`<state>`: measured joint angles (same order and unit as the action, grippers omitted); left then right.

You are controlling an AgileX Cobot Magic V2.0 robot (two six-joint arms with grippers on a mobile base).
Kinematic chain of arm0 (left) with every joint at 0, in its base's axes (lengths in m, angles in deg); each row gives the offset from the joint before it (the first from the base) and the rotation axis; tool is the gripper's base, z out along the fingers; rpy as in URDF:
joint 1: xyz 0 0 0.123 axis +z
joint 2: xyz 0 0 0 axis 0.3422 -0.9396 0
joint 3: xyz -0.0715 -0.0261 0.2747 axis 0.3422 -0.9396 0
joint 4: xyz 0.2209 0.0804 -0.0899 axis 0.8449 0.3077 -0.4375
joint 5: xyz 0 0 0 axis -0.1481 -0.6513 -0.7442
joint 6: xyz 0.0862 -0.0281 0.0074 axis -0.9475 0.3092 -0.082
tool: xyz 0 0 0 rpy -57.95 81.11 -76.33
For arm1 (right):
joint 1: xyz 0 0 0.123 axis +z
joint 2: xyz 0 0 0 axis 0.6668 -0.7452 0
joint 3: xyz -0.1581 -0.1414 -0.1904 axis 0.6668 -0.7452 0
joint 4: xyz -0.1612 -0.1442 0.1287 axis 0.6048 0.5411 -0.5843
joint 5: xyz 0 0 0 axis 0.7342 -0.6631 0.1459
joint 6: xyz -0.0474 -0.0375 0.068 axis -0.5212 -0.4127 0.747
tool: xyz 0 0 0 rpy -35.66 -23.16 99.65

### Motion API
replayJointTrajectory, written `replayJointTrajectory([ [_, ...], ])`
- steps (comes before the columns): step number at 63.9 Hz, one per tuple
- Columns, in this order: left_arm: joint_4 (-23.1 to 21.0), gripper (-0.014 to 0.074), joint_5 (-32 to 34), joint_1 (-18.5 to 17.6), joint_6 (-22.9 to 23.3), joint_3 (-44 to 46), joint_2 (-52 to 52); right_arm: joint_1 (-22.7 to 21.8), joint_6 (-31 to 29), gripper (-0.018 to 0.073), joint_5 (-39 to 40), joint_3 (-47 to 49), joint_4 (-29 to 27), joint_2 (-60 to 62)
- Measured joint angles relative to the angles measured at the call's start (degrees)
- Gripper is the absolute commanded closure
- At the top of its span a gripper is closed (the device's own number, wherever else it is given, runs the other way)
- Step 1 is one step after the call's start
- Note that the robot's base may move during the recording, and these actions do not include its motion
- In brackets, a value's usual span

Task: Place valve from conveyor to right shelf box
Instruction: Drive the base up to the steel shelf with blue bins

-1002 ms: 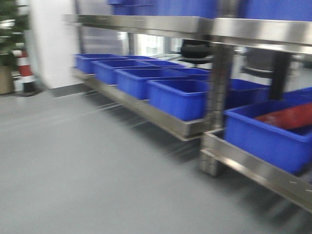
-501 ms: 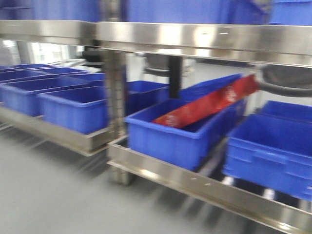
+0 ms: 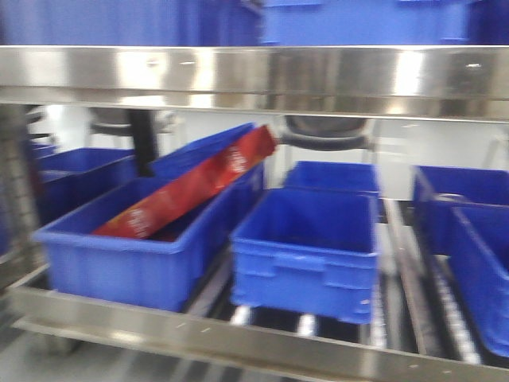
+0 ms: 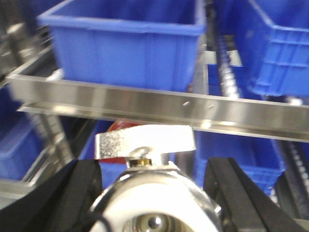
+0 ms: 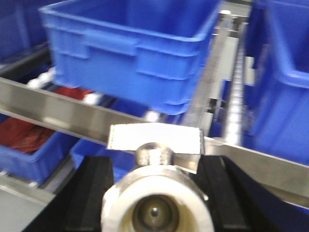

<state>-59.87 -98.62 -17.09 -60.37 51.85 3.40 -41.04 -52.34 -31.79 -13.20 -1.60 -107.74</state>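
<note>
- Two round, silvery metal valves with flat wing handles are in view, one in each arm's fingers.
- The left valve (image 4: 154, 208) is clamped between the black left fingers (image 4: 63, 203). Its handle is on top, with a silvery nut just under it.
- The right valve (image 5: 155, 203) is gripped the same way between the black right fingers (image 5: 94, 191), with its round bore facing the camera.
- Beyond both pairs of fingers runs the front rail (image 4: 145, 104) of the shiny stainless-steel shelf.
- Past that rail, above the left fingers, stands a blue plastic box (image 4: 125, 48). Above the right fingers stands a second blue box (image 5: 135, 53) on white rollers.
- The front view shows at least five blue boxes on this shelf level, all blurred.
- The left front box (image 3: 119, 267) holds one long red flat packet (image 3: 191, 187), tilted, with its far end over the rim.
- The centre box (image 3: 306, 259) shows only its blue inner walls.
- Below and left of the right fingers, a lower blue box (image 5: 36, 162) holds something red (image 5: 19, 135), too blurred to name.
</note>
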Motion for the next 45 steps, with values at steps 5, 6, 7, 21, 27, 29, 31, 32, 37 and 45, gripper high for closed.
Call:
replayJointTrajectory([
  [5,-0.08,0.0708,0.0,0.0,0.0,0.0,0.0,0.0,0.0,0.0712,0.0,0.0,0.1,0.0],
  [6,-0.13,0.0708,0.0,-0.1,0.0,0.0,0.0,0.0,0.0,0.0712,0.0,0.0,0.11,0.0],
  [7,-0.13,0.0708,0.0,-0.09,0.0,0.0,0.0,0.0,0.0,0.0712,0.0,0.0,0.11,0.0],
  [21,-0.13,0.0708,0.0,-0.09,0.0,0.0,0.0,0.0,0.0,0.0712,0.0,0.0,0.11,0.0],
  [27,-0.13,0.0708,0.0,-0.09,0.0,0.0,0.0,0.0,0.0,0.0712,0.0,0.0,0.11,0.0],
  [29,-0.13,0.0708,0.0,-0.09,0.0,0.0,0.0,0.0,0.0,0.0712,0.0,0.0,0.11,0.0],
  [31,-0.03,0.0708,0.0,-0.09,0.0,0.0,0.0,0.0,0.0,0.0712,0.0,0.0,0.11,0.0],
  [32,-0.03,0.0708,0.0,-0.09,0.0,0.0,0.0,0.0,0.0,0.0712,0.0,0.0,0.11,0.0],
  [37,-0.03,0.0708,0.0,-0.09,0.0,0.0,0.0,0.0,0.0,0.0712,0.0,0.0,0.11,0.0],
  [45,-0.03,0.0708,0.0,-0.09,0.0,0.0,0.0,0.0,0.0,0.0712,0.0,0.0,0.11,0.0],
])
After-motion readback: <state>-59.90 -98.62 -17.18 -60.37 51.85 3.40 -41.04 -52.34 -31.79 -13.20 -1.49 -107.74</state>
